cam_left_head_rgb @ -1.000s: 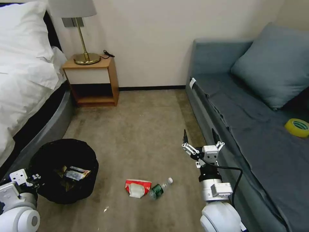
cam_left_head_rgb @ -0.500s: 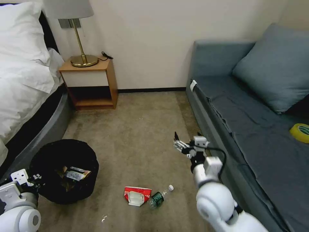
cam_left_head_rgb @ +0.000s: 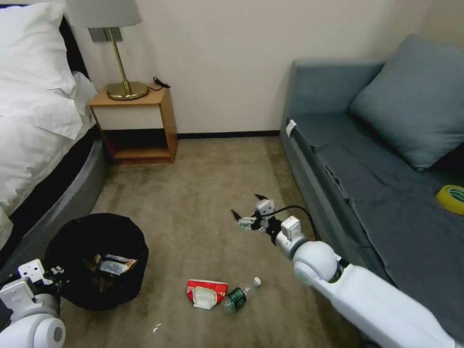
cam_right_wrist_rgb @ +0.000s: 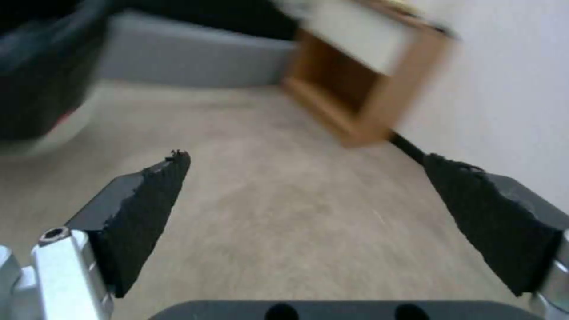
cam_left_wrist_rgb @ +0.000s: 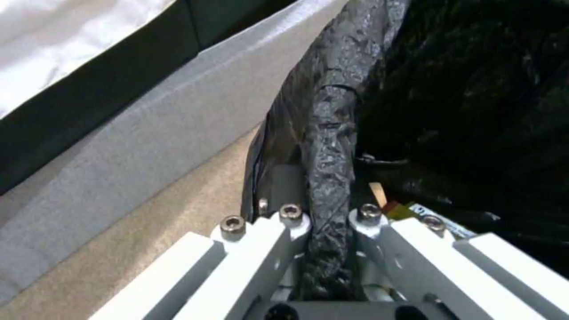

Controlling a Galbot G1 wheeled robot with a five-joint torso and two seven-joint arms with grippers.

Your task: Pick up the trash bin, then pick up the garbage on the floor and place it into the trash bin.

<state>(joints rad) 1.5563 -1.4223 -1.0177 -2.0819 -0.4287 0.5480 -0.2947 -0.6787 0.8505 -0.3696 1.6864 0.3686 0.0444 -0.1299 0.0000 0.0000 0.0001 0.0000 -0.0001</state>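
Bedroom carpet between bed and grey sofa. Trash bin at 8 o'clock, left gripper clamped on its bagged rim; wrappers already lie inside. Since a second ago the right gripper has swung from upright to reaching forward-left, jaws spread, empty. Red-and-white packet and green bottle lie touching at 6 o'clock, below it. Reads as lining up the next pick.

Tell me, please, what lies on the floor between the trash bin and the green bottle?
In the head view, the red-and-white packet lies on the carpet between the trash bin and the green bottle, touching the bottle or nearly so; the rest is bare carpet.
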